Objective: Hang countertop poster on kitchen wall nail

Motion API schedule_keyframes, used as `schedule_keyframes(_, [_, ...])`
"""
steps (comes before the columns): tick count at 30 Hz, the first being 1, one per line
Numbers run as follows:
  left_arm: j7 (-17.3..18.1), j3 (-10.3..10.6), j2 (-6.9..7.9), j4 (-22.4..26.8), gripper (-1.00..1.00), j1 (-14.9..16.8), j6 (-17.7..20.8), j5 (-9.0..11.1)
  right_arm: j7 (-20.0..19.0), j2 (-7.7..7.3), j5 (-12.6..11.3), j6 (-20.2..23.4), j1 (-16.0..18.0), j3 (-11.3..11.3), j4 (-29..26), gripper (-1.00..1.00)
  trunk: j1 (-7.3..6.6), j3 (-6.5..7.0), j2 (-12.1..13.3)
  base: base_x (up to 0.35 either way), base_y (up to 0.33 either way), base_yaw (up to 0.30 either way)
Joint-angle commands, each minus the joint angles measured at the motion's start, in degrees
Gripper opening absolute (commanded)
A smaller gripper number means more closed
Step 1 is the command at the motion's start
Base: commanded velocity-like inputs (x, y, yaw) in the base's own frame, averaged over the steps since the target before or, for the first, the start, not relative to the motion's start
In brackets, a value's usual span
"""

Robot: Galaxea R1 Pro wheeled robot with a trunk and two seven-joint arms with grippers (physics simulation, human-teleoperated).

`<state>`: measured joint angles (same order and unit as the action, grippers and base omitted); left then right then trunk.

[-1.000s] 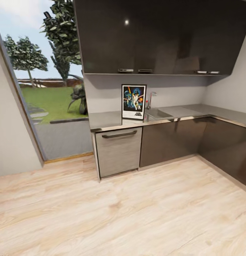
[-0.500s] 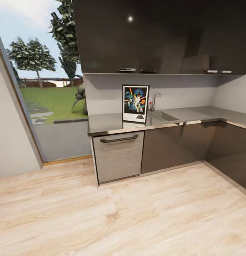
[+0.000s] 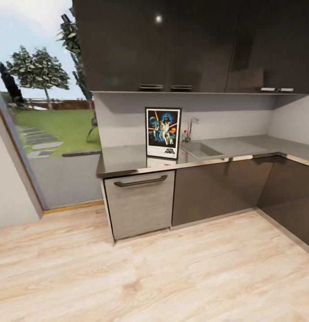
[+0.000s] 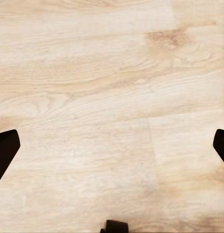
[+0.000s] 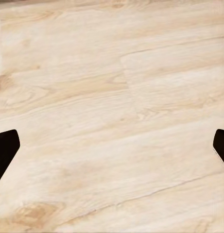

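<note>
since the earlier frame the whole head view has shifted, so the camera has moved and the kitchen things look unmoved. poster (image 3: pixel 162 133) stands upright on the kitchen countertop (image 3: pixel 123 159), out from the wall, just beside the sink (image 3: pixel 200 149). left gripper (image 4: pixel 112 145) and right gripper (image 5: pixel 112 145) are spread wide over the wooden floor (image 3: pixel 172 273), holding nothing, probably ready for the pick.
</note>
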<state>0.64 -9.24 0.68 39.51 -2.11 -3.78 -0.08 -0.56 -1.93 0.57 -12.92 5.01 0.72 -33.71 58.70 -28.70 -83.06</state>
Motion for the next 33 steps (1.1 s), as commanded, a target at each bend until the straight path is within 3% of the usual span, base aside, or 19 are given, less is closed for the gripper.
schedule_keyframes(1, [0.1, -0.1, -0.02, 0.1, 1.00, 0.0, -0.1, 0.0, -0.1, -0.02, 0.1, -0.2, 0.0, 0.1, 0.0, 1.00, 0.03, -0.05, 0.0, 0.314, -0.130, 0.000])
schedule_keyframes(6, [0.1, -0.1, 0.02, 0.1, 1.00, 0.0, -0.1, 0.0, -0.1, -0.03, 0.1, -0.1, 0.1, 0.0, -0.1, 1.00, 0.03, -0.05, 0.0, 0.327, -0.050, 0.000])
schedule_keyframes(7, [0.0, -0.1, 0.02, 0.1, 1.00, 0.0, -0.1, 0.1, -1.0, -0.12, 3.2, -0.2, 0.0, 1.3, -4.2, 1.00, 0.03, -0.05, 0.0, 0.332, -0.002, 0.000])
schedule_keyframes(8, [0.0, -0.1, 0.02, 0.1, 1.00, 0.0, -0.1, 0.1, -2.2, -0.11, 3.9, -0.2, 0.0, 1.9, -6.2, 1.00, 0.03, -0.05, 0.0, 0.332, -0.001, 0.000])
schedule_keyframes(10, [0.0, -0.2, 0.02, 0.1, 1.00, 0.0, -0.1, 0.2, -4.2, -0.10, 4.7, -0.1, 0.0, 3.0, -9.6, 1.00, 0.03, -0.05, 0.0, 0.332, -0.001, 0.000])
schedule_keyframes(11, [0.1, -0.7, 0.04, 0.1, 1.00, 0.0, -0.1, 0.4, -5.9, -0.15, 5.5, 0.0, 0.0, 4.1, -16.7, 1.00, 0.03, -0.05, 0.0, 0.332, 0.000, 0.000])
schedule_keyframes(12, [0.1, -1.2, 0.03, 0.1, 1.00, 0.0, -0.1, 0.6, -6.1, -0.17, 5.5, 0.1, 0.0, 4.2, -18.3, 1.00, 0.03, -0.05, 0.0, 0.332, 0.000, 0.000])
schedule_keyframes(15, [0.4, -4.5, 0.03, 0.1, 1.00, 0.0, -0.1, 1.9, -7.1, -0.53, 5.7, 1.4, 0.6, 4.3, -26.7, 1.00, 0.03, -0.05, 0.0, 0.332, 0.000, 0.000])
schedule_keyframes(19, [0.5, -6.2, 0.03, 0.1, 1.00, 0.0, -0.1, 2.5, -9.8, -0.88, 5.5, 8.1, 3.2, 4.3, -33.5, 1.00, 0.03, -0.05, 0.0, 0.332, 0.000, 0.000])
schedule_keyframes(21, [0.6, -6.9, 0.07, 0.1, 1.00, 0.0, -0.1, 2.6, -14.4, -0.99, 5.4, 13.7, 6.9, 4.3, -36.5, 1.00, 0.03, -0.05, 0.0, 0.332, -0.025, 0.000])
schedule_keyframes(25, [0.6, -7.3, 0.24, 0.0, 1.00, 0.0, -0.1, 2.7, -20.2, -1.27, 5.4, 18.4, 12.1, 4.0, -37.9, 1.00, 0.03, -0.05, 0.0, 0.332, -0.060, 0.000])
schedule_keyframes(27, [0.6, -7.3, 0.29, 0.0, 1.00, 0.0, -0.2, 2.7, -22.4, -1.96, 5.2, 20.3, 13.9, 3.3, -38.1, 1.00, 0.03, -0.05, 0.0, 0.328, -0.083, 0.000])
schedule_keyframes(30, [0.6, -7.4, 0.34, 0.0, 1.00, 0.0, -0.1, 2.7, -29.5, -4.06, 4.3, 23.9, 16.5, -0.8, -38.0, 1.00, 0.03, -0.05, 0.0, 0.315, -0.113, 0.000])
schedule_keyframes(32, [0.6, -7.4, 0.36, 0.0, 1.00, 0.0, -0.1, 2.7, -39.7, -6.16, 2.5, 27.0, 19.1, -5.8, -37.9, 1.00, 0.03, -0.05, 0.0, 0.300, -0.140, 0.000])
schedule_keyframes(33, [0.6, -7.4, 0.36, 0.0, 1.00, 0.0, -0.1, 2.7, -42.0, -6.49, 2.2, 28.0, 19.8, -6.7, -37.9, 1.00, 0.03, -0.05, 0.0, 0.295, -0.148, 0.000])
